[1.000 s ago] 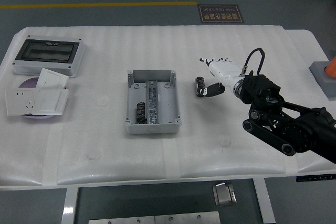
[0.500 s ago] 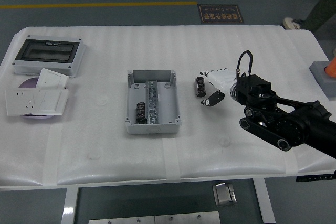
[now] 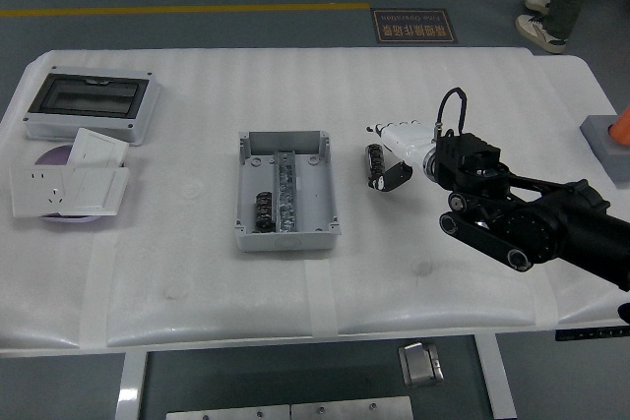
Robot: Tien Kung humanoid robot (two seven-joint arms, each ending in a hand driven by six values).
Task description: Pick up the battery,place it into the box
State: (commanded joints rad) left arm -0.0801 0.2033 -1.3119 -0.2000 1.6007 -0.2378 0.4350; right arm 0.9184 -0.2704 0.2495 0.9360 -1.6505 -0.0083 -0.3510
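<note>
The robot's white right hand [image 3: 394, 150] is at the small black cylindrical battery [image 3: 374, 164], thumb beneath, fingers touching it on the table; the open grey plastic box [image 3: 285, 192] lies well left.

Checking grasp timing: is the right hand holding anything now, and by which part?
Cannot be told for sure. The right hand is at the battery, which lies on the table beside the box, not lifted.
</note>
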